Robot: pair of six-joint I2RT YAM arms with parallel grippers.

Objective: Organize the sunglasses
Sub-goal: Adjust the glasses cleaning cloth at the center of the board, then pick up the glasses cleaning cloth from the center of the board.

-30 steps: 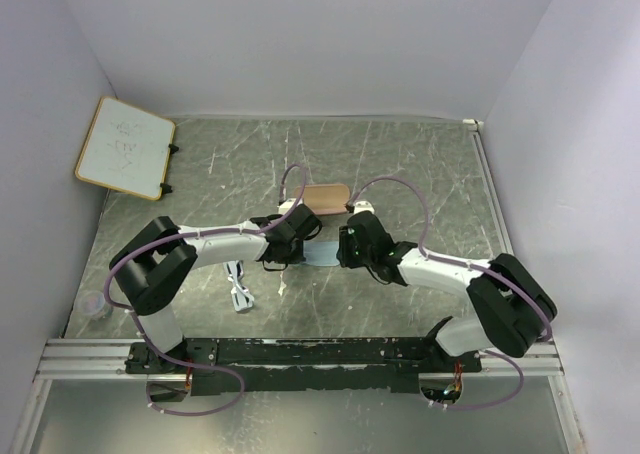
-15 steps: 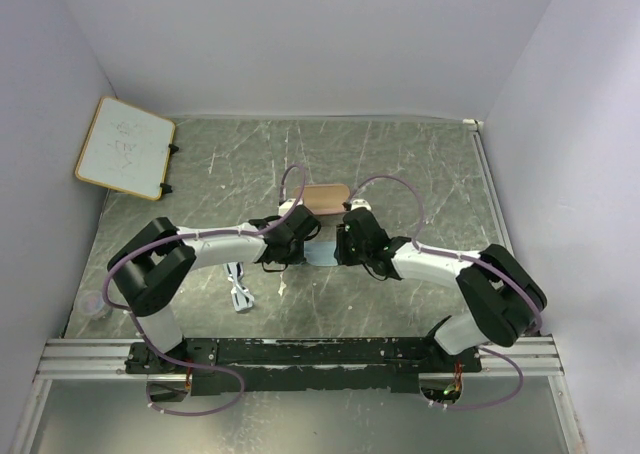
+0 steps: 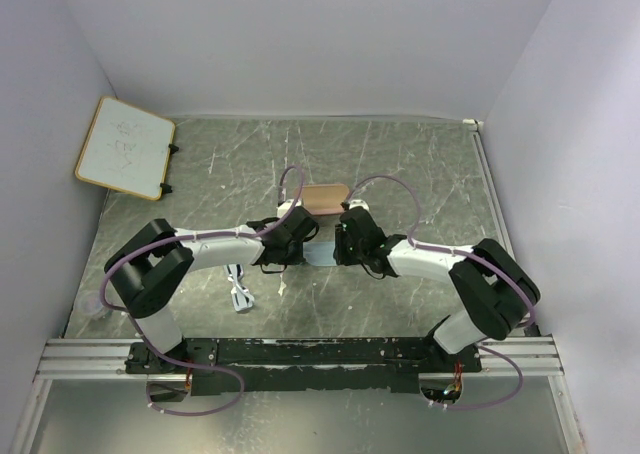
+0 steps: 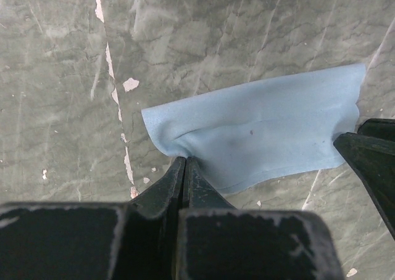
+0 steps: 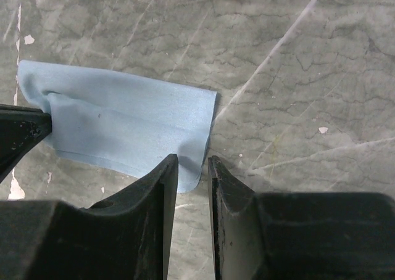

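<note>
A: So why are both arms bent in over the middle of the grey-green marbled table (image 3: 420, 164)?

B: They meet at the light blue rectangular cloth (image 4: 265, 132). My guess is that it is being spread or folded before the glasses are dealt with. The white left arm (image 3: 215, 244) reaches it from one side, the white right arm (image 3: 430, 259) from the other.

A: Is there room to move?

B: Plenty toward the far wall and out to the right. The tan-framed white whiteboard (image 3: 124, 146) sits at the far left, well apart. The tan-pink oblong case (image 3: 325, 194) is closer, just beyond the two wrists. A push away from the bases would likely meet it.

A: And the grips?

B: The left gripper (image 4: 184, 169) is pinched tight on the cloth's near edge, close to a corner, and a wrinkle runs from its tips. The right gripper (image 5: 192, 169) has its jaws a narrow gap apart, astride the opposite corner. The hem lies between them but is not squeezed, as far as I can judge.

A: And the cloth's edges?

B: It lies flat on the table apart from that wrinkle, and the far edge is free.

A: What about the glasses themselves?

B: The small, thin, white-framed sunglasses (image 3: 238, 289) lie on the table by the left arm's forearm, on the side nearer the bases. Neither gripper touches them, and they are apart from the cloth.
</note>
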